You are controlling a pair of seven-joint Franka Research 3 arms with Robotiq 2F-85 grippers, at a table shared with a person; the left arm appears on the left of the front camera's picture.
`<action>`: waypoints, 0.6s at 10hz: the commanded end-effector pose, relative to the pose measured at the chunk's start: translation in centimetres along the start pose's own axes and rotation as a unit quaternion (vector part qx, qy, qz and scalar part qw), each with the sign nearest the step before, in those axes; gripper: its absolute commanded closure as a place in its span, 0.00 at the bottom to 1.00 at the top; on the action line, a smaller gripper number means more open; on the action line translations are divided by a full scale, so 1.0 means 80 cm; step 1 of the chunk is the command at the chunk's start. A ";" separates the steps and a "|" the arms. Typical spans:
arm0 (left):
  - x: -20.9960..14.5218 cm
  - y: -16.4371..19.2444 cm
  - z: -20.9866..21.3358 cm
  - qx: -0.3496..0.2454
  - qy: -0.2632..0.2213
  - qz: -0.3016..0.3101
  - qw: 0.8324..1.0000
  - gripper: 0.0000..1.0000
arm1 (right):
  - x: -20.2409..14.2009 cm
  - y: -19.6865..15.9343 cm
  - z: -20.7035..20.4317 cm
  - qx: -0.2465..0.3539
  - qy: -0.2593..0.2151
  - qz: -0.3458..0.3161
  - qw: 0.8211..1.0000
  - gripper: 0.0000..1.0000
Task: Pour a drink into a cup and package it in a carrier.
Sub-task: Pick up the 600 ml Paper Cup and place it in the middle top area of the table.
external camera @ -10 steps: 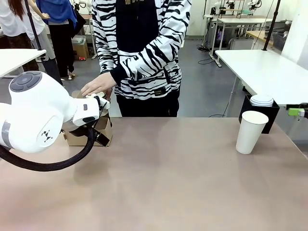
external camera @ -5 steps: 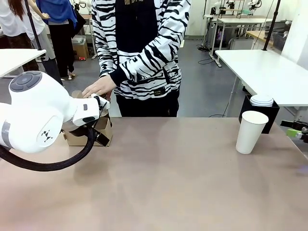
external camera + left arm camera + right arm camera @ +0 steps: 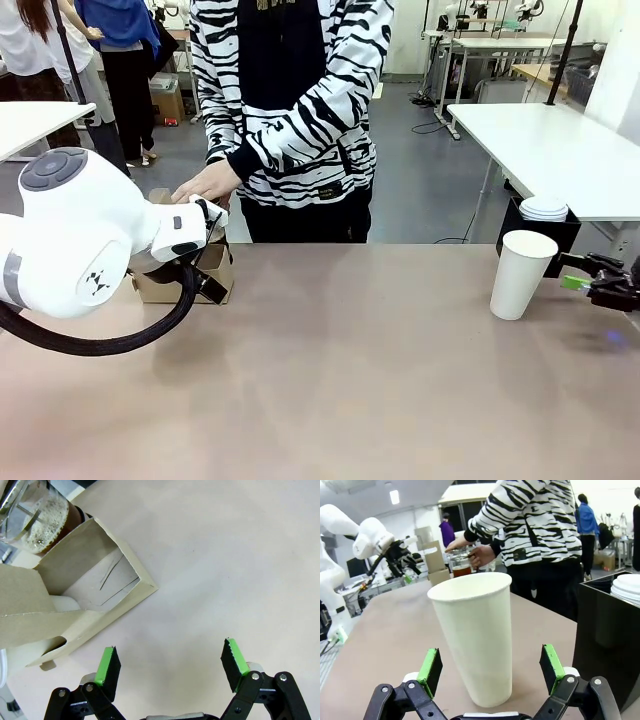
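The white paper cup (image 3: 521, 273) stands open-topped at the table's right. My right gripper (image 3: 578, 272) hovers just right of it. In the right wrist view the cup (image 3: 473, 630) sits just beyond my open right gripper (image 3: 492, 667), apart from the pads. The brown cardboard carrier (image 3: 196, 275) rests at the far left, partly behind my left arm (image 3: 80, 240). In the left wrist view my left gripper (image 3: 171, 662) is open over bare table beside the carrier (image 3: 87, 592). The person's hand (image 3: 207, 182) holds a clear pitcher (image 3: 35, 512) of foamy brown drink (image 3: 462, 571) behind the carrier.
A black box (image 3: 543, 228) holding stacked white lids (image 3: 545, 208) stands on the table's far right edge behind the cup. The person stands at the far side. Other white tables and people are farther back.
My right gripper has come in from the right edge, dropped lower and moved toward the cup. The person's hand has shifted slightly on the pitcher. The left arm has stayed still.
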State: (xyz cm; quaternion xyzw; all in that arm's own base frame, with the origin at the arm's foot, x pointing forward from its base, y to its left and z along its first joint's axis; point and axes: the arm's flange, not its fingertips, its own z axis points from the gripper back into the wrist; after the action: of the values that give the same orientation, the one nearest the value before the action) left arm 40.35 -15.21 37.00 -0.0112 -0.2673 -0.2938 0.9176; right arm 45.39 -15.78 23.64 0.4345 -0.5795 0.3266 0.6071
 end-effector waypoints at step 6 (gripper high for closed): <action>0.000 0.000 0.001 -0.001 -0.001 0.000 1.000 0.00 | -0.031 0.004 -0.068 -0.010 0.030 0.028 0.999 0.00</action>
State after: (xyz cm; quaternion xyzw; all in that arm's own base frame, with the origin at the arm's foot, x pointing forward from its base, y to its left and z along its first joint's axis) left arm 40.35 -15.21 37.00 -0.0112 -0.2673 -0.2938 0.9176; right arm 46.91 -11.54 22.10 0.4219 -0.5622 0.3486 0.6200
